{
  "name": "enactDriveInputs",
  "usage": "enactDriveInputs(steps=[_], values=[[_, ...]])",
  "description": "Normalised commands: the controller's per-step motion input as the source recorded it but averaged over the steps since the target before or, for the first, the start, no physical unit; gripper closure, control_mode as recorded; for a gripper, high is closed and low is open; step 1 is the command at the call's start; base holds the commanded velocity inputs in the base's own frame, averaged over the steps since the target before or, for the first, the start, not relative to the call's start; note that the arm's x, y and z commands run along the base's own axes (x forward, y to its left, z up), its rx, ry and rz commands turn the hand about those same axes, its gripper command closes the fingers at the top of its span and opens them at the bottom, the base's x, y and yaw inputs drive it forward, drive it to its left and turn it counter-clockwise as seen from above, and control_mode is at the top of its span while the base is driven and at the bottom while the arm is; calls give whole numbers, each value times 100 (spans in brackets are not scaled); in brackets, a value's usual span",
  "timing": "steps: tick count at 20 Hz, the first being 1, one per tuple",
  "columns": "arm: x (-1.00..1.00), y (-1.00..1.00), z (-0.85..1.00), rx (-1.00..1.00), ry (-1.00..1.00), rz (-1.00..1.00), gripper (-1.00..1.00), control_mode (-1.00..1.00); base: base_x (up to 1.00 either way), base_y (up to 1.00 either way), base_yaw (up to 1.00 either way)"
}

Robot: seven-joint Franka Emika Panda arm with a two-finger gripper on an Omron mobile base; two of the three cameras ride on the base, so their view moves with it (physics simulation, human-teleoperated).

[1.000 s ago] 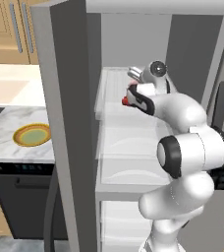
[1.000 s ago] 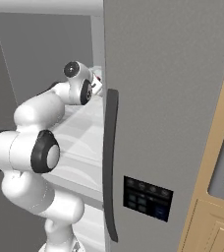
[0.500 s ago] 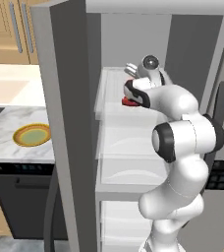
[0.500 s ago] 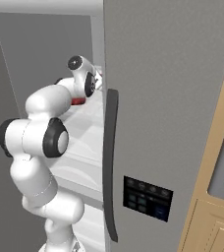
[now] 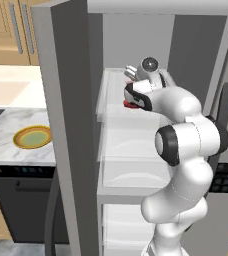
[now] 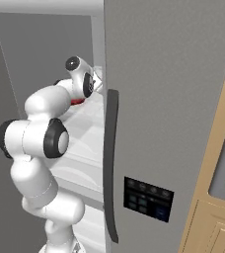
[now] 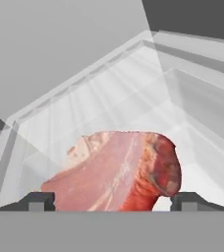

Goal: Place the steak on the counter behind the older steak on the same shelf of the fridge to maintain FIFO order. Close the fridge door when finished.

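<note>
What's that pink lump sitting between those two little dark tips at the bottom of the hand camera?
A pale pink steak, lying between the end effector tips, over a clear fridge shelf, in the hand view.

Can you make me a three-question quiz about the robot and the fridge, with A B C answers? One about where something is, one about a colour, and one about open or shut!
1. Where is the gripper?
A. Over the counter
B. Inside the fridge, over a clear shelf
C. Down by the floor

2. What colour is the plate on the counter?
A. Blue
B. Black
C. Yellow with a greenish middle

3. What state is the fridge door in?
A. Swung open
B. Shut tight
C. Taken off and lying down

Answers:
1 B: the left base view shows the hand reaching in above the shelf.
2 C: the left base view shows a yellow rim around a green centre.
3 A: the fridge's inside and its shelves are open to see, with the arm reaching in.

In the hand view, the pink steak sits between the jaws.
</note>
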Motion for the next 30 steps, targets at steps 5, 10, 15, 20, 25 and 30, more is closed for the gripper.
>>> enactDriveInputs(steps=[5, 10, 15, 20, 25, 30], values=[[-40, 0, 24, 6, 0, -1, -100, -100, 0, 0, 0], [-27, 0, 38, 5, 0, 0, -100, -100, 0, 0, 0], [-45, 6, 7, 0, -5, 0, -100, -100, 0, 0, 0], [-76, 29, 0, 0, -10, 0, -100, -100, 0, 0, 0], [-96, 8, 1, 0, -8, 0, -100, -100, 0, 0, 0], [-100, 0, 7, 0, -5, 0, -100, -100, 0, 0, 0]])
